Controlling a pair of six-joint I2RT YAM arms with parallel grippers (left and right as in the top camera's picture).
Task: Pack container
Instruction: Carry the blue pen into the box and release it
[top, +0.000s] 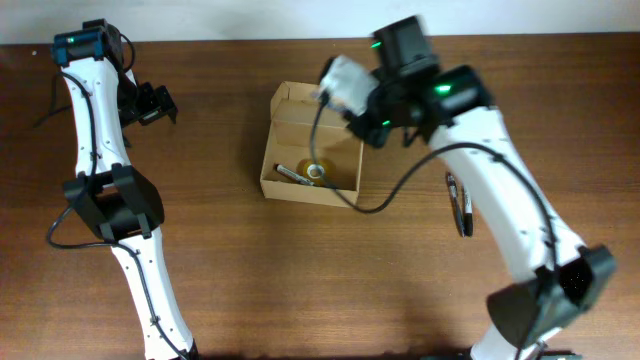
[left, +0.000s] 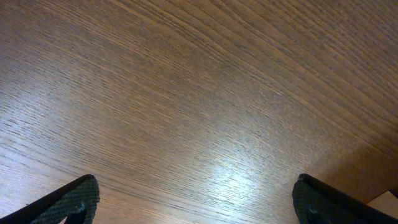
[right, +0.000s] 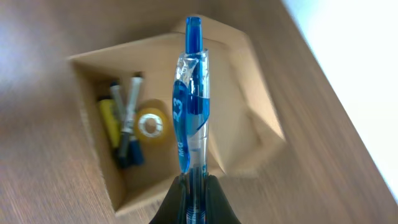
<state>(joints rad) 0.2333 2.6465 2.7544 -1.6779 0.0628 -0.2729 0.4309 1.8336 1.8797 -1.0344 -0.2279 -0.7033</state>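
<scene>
Item one, box (right: 244, 124): tan card, lid flap folded back, standing open mid-table toward the far edge, directly below and ahead of my right gripper (right: 194, 194). Contents: tape (right: 150, 126) near the middle of the floor, and a small bundle of pens (right: 123, 124), one yellow and the rest dark, lying just beside it against one wall; the half nearer the flap is bare. Item two, blue pen (right: 189, 106): pinched at its lower end between my right fingers, which are pressed tight on the barrel, with the clip and cap end pointing out over the box. Step in hand, as I judge it: setting this pen inside. To do it well I should carry the free end over the bare half, tilt the barrel to run along the box's length, drop below the rim, and only then spread my fingers, so that it neither bridges a wall nor knocks the flap. Pose: my right arm reaches in from the near right, wrist bent over the box's far right corner. Item three, left gripper (left: 198, 200): fingers spread wide, holding nothing, over bare table (top: 300, 290) at the far left, well apart from the box. Item four, two spare pens (top: 458, 205): dark, lying on the wood beside my right arm.
</scene>
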